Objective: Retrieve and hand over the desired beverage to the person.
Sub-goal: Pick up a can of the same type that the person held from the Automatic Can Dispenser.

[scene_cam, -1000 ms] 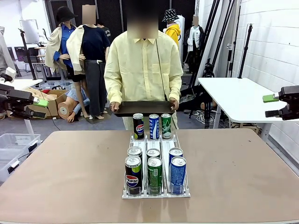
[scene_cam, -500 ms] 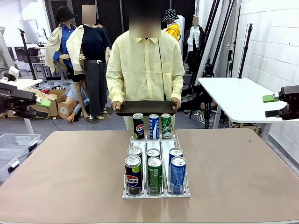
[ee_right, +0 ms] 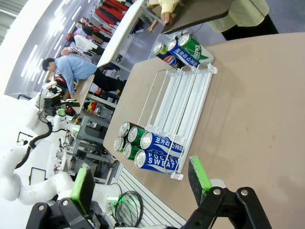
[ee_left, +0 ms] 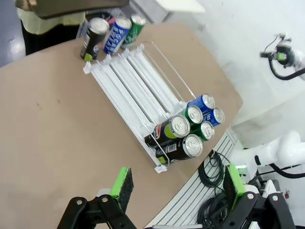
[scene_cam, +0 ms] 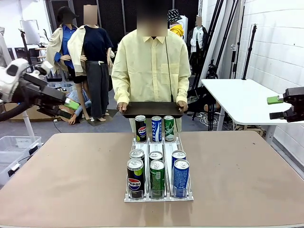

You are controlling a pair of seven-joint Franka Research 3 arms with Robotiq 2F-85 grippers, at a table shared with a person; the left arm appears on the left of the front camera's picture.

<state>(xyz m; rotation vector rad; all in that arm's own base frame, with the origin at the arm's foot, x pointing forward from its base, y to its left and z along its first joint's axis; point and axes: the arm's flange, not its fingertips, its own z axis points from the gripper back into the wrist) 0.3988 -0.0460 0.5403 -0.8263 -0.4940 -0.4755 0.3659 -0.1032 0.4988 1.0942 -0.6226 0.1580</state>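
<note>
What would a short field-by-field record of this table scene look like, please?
Rack: clear, three lanes, on table
Near end: six cans, two per lane
Far end: three upright cans
Person: far side, holding black tray
Left gripper: open, empty, raised at left
Right gripper: open, empty, raised at right

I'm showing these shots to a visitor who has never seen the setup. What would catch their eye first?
First, the clear rack in the middle of the table, with six cans bunched at its near end and three cans standing at its far end. Next, the person across the table, holding a dark tray level just beyond those three.
</note>
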